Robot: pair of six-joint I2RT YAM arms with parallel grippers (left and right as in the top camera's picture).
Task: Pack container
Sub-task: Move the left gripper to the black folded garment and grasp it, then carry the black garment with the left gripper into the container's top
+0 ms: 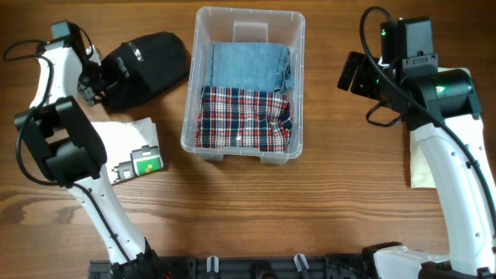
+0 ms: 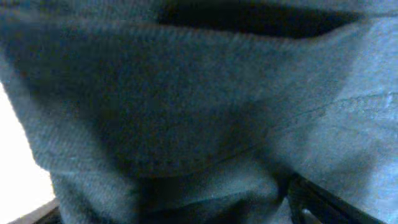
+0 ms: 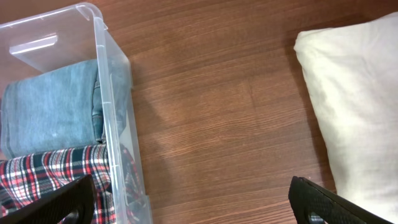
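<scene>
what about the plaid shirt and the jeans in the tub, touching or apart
Touching. The overhead view shows the plaid shirt pressed against the folded jeans inside the container, no gap between.

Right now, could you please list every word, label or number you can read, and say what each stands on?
Nothing is readable.
Card with green patch: print too small.
Black garment: white marks too small.
Container: white label shows no legible text.
</scene>
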